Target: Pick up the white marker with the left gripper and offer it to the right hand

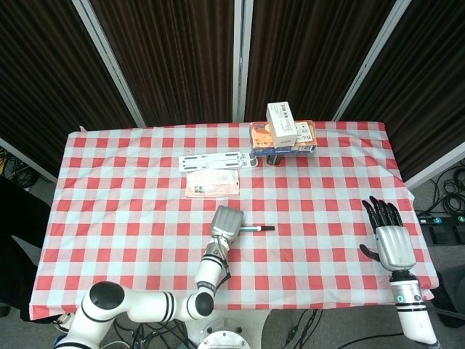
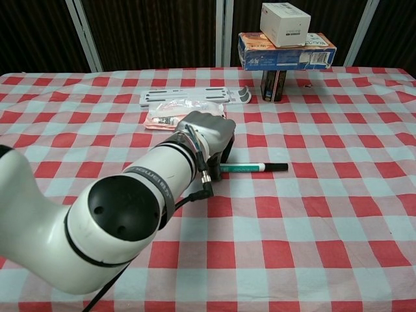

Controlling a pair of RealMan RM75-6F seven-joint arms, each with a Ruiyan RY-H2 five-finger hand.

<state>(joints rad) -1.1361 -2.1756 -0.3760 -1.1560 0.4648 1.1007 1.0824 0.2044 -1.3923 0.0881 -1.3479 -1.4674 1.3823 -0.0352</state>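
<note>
1. We see the tabletop [image 1: 131,211] under a red-white check cloth, in both views.
2. Left arm [image 2: 97,221] reaches in from the near edge toward table centre; right arm [image 1: 410,309] sits at the far right edge, well apart from everything.
3. Stacked boxes [image 1: 285,129] at the back edge, with a white flat strip [image 1: 216,159] and a pink packet [image 1: 211,184] in front of them. None matter for the task.
4. Left hand [image 1: 226,222] is down over the marker's left end, fingers [image 2: 227,151] curled down toward the barrel. We cannot tell if they actually grip it yet; the contact is hidden by the hand.
5. Right hand [image 1: 389,236] holds nothing, fingers spread and pointing away from the robot, held above the tabletop near its right edge.
6. White marker [image 1: 256,229] lies flat on the tabletop, long axis left-right, dark cap end pointing toward the right hand. It sticks out to the right of the left hand, so the left hand is far nearer. We judge the grasp is the step in hand; lift and pass across to the right are not yet done.
</note>
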